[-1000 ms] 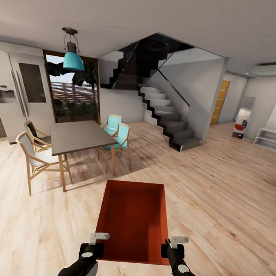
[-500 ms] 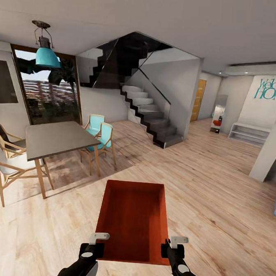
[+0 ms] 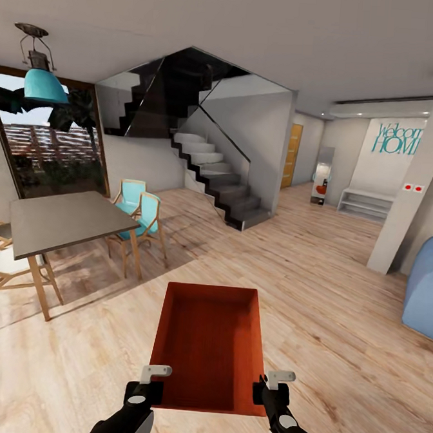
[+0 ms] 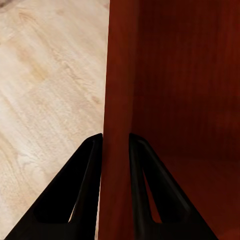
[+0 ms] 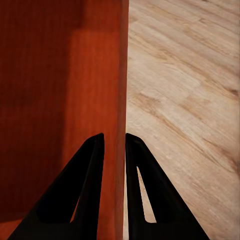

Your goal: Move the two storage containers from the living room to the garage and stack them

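In the open room: the robot stands on a light wood plank floor (image 3: 336, 354), carrying one orange-red storage container (image 3: 209, 345) out in front of its trunk, clear of the floor.
Left hand: the left hand (image 3: 156, 372) is clamped on the container's left wall near the robot; in the left wrist view its fingers (image 4: 87, 185) sit one inside and one outside the thin wall (image 4: 117, 125).
Right hand: the right hand (image 3: 281, 378) is likewise closed on the right wall (image 5: 121, 75), pinching it from both sides.
Container: open top up, looks level and empty, long axis pointing away from the robot.
Surroundings: a dining table (image 3: 61, 222) with chairs (image 3: 142, 214) to the left, a staircase (image 3: 216, 181) ahead, a hallway with an orange door (image 3: 291, 156) beyond it, a white pillar (image 3: 409, 191) and a blue seat (image 3: 425, 294) to the right.
Step in hand: I'd judge this is the carry towards the garage, which is not in sight; no concrete floor anywhere here.
Doing it well: keep both grips even so the thin walls don't flex or slip, hold the bin level, and steer wide of the table and the pillar.
Risk: a sharp turn could swing the far end of the bin into furniture.
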`<state>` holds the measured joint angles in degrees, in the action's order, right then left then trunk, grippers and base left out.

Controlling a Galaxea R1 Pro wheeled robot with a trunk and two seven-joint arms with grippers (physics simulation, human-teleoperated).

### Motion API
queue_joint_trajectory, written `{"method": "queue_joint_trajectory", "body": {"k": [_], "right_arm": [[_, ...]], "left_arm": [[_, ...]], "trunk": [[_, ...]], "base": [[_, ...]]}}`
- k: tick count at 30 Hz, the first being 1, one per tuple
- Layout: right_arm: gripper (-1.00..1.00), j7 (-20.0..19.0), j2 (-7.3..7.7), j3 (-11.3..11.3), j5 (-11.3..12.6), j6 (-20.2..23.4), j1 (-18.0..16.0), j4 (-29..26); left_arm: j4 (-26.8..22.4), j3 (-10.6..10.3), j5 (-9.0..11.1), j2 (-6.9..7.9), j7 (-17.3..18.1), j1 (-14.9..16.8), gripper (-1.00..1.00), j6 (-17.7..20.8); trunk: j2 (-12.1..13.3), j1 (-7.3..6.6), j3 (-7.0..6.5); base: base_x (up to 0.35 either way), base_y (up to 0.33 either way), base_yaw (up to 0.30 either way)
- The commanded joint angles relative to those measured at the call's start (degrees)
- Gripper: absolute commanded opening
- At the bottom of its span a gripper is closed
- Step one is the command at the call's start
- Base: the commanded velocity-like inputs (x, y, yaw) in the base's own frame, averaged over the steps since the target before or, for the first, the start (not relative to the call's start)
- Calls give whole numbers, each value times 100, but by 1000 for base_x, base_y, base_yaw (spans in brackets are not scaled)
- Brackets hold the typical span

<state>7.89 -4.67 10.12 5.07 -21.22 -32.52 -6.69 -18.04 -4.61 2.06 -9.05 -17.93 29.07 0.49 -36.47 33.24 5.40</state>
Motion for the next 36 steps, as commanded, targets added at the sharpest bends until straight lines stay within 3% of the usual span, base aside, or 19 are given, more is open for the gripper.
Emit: {"method": "queue_joint_trajectory", "body": {"k": [1,21,36], "right_arm": [[-100,32,34,-1,47,-568,-9,-8],[-100,30,31,7,40,-554,-9,-2],[-100,37,26,6,38,-559,-9,-8]], "left_arm": [[20,-32,76,35,-79,2,-100,12],[17,-32,76,35,-75,2,-100,12],[11,-32,76,44,-18,2,-100,12]], "trunk": [[-9,2,10],[-9,2,10],[-9,2,10]], "base": [[0,0,-4],[5,0,0],[285,0,0]]}}
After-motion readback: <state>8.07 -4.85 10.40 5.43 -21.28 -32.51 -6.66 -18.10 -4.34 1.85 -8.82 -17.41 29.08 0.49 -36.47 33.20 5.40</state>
